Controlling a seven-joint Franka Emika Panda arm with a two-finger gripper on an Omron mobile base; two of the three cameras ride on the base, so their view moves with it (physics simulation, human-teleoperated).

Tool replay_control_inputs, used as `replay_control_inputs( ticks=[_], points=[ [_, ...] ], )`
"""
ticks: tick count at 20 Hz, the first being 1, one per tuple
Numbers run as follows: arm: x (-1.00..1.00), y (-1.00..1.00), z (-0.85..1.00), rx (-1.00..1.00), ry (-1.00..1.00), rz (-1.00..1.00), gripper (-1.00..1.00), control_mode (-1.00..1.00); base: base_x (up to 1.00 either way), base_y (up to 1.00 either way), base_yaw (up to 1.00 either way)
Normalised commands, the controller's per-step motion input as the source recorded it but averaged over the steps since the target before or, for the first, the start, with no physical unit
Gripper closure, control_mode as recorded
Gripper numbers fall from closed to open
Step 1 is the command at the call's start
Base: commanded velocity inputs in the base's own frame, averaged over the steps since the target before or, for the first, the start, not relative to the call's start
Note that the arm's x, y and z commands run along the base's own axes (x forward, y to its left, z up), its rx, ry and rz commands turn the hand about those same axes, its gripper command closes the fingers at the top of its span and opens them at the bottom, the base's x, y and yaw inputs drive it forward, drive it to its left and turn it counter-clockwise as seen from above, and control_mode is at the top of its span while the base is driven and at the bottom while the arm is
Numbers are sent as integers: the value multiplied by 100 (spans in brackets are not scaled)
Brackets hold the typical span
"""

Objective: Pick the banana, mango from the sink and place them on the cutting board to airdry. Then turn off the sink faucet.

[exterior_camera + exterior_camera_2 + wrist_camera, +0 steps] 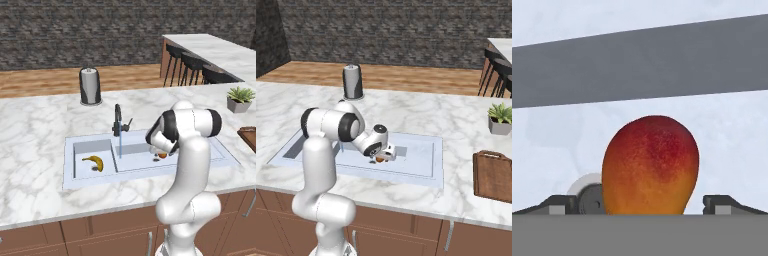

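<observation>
Mango [650, 166] lies on the floor of the larger basin of the sink [150, 172], between the spread fingertips [724, 204] of the gripper [643, 205], which flank it without touching; a round drain [587, 192] sits just beside it. Banana [94, 162] rests in the smaller basin; the faucet [118, 122] runs a thin blue stream.

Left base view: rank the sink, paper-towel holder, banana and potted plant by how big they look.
1. sink
2. paper-towel holder
3. potted plant
4. banana
Depth differs between them, so true sizes stay unsure.
</observation>
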Motion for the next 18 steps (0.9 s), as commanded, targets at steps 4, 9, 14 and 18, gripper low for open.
replay_control_inputs(
  ticks=[4,9,14,18],
  points=[
    [19,-2,-8,0,-1,0,-100,-100,0,0,0],
    [12,0,-7,0,-1,0,100,-100,0,0,0],
    [-1,-1,0,0,0,0,100,-100,0,0,0],
    [-12,-1,14,1,0,0,100,-100,0,0,0]
  ],
)
